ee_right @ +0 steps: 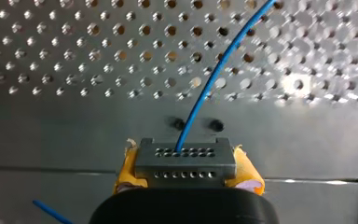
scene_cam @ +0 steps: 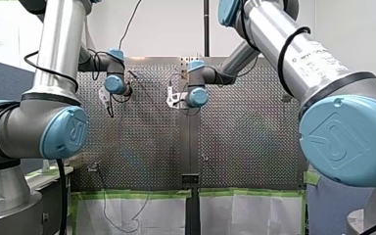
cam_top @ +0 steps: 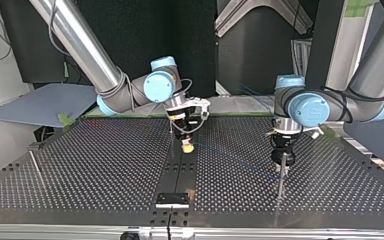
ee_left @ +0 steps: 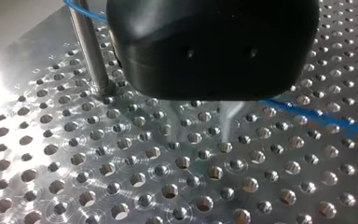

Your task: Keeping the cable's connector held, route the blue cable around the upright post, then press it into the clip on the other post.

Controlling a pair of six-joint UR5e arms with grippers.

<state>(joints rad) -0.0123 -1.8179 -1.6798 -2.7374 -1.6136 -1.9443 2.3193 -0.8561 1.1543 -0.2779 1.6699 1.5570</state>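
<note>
**Front view:** Both arms reach over the perforated table (scene_cam: 142, 147). My left gripper (scene_cam: 108, 104) and my right gripper (scene_cam: 172, 98) hang side by side. The cable is too thin to make out here.

**Top view:** My left gripper stands just beside the upright post (cam_top: 281, 182). My right gripper, with yellow pads, is well apart from the post. The blue cable (cam_top: 235, 161) shows as a faint line running from it toward the post.

**Left wrist view:** The jaws stand apart, with table holes showing between them and nothing gripped. The cable passes close by the post, just beyond the gripper body.

**Right wrist view:** The jaws are clamped on the grey connector (ee_right: 185, 161) by its flat sides. The cable leaves the connector in a smooth arc.

**Assessment:** The cable appears light, thin and springy rather than limp, and probably slick against metal fingers. The best place to grip is on the free span near the post, away from the connector, to spare the joint.
</note>
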